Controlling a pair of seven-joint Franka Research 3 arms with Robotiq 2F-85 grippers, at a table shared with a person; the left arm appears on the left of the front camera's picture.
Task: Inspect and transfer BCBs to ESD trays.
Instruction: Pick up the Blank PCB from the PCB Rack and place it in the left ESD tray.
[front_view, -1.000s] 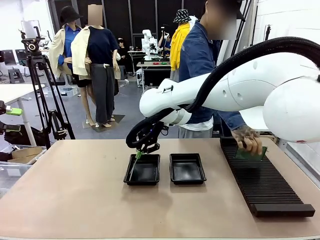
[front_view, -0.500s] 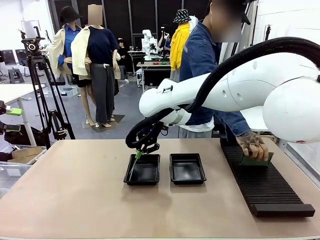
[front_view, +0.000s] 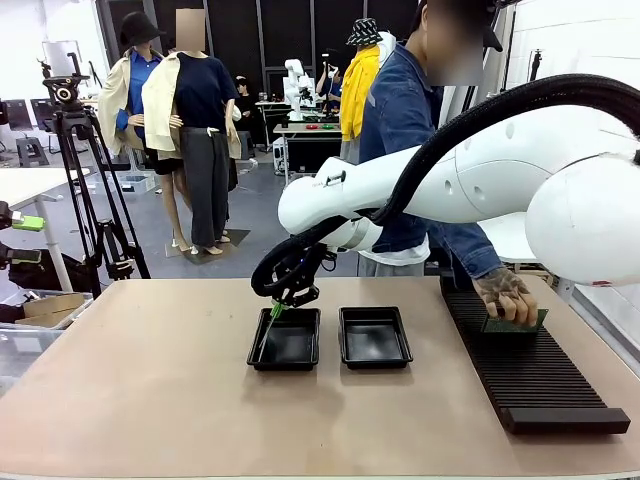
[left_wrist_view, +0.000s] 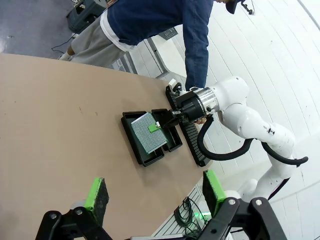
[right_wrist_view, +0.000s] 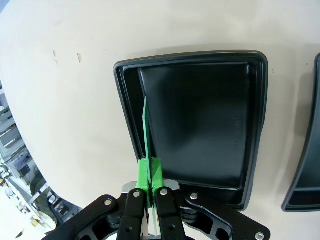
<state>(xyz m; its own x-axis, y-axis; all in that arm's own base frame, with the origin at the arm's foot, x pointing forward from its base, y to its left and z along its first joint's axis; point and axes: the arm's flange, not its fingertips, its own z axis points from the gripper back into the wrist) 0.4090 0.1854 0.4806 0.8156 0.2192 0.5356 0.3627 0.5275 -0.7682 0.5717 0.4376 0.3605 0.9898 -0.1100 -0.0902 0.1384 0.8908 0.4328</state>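
**BCB (right_wrist_view: 146, 130) held on edge over an ESD tray (right_wrist_view: 190, 56)**

Green pads of the right tool (right_wrist_view: 149, 172) are pressed together on one long edge of the board, pinching it upright. Its far end hangs inside the tray, close along one long wall; whether it touches the tray floor cannot be told. The second tray (front_view: 375, 364) lies just beside the first, with nothing in it. The left tool (left_wrist_view: 155, 192) hangs high over the worktop (front_view: 150, 400), fingers spread, gripping nothing.

The grip is narrow and at one edge only, so the thin board could pivot or slip between the pads. Lowered as it stands, its bottom edge might catch the wall and flex, or push the light tray against its neighbour. Let go upright, it would likely lean on the wall rather than lie flat. The person's hand (front_view: 505, 295) holds another board (front_view: 520, 322) at the black slotted rack (front_view: 530, 385), well apart from the trays. A reach toward them would meet the right arm.

The worktop is plain, pale brown and smooth, offering little to stop a tray sliding. Behind is an open workshop with a tripod (front_view: 85, 180) and more tables.
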